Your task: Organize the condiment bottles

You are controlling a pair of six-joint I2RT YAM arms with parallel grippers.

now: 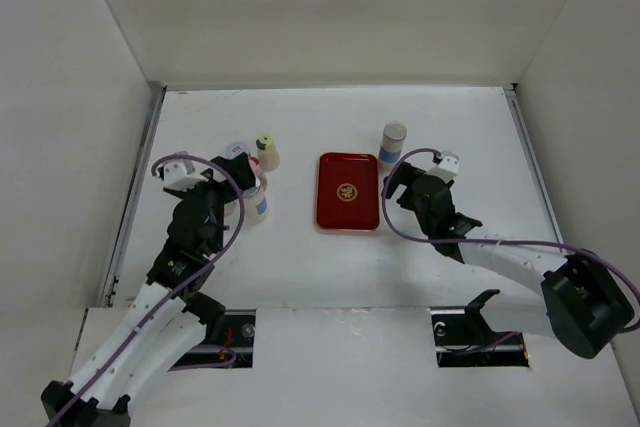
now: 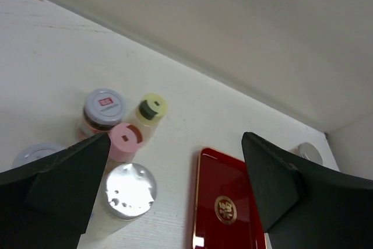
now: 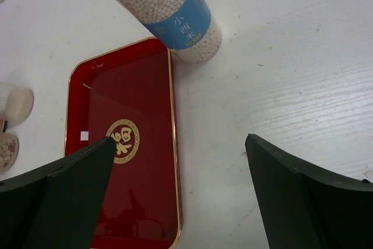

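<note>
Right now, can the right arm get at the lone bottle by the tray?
Probably yes: its open tool faces the bottle, and nothing stands between them; the flat tray lies just beside.

The glossy red rectangular tray (image 3: 128, 86) is gleaming with reflections. The clear smooth-walled cylindrical bottle (image 3: 175, 16) is showing white grains inside. The matt white table (image 3: 291, 74) is looking faintly scuffed.

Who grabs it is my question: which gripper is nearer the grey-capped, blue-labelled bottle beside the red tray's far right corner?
Right. The right gripper is just nearside of the grey-capped, blue-labelled bottle; the left gripper is across the red rectangular tray, on its left.
</note>
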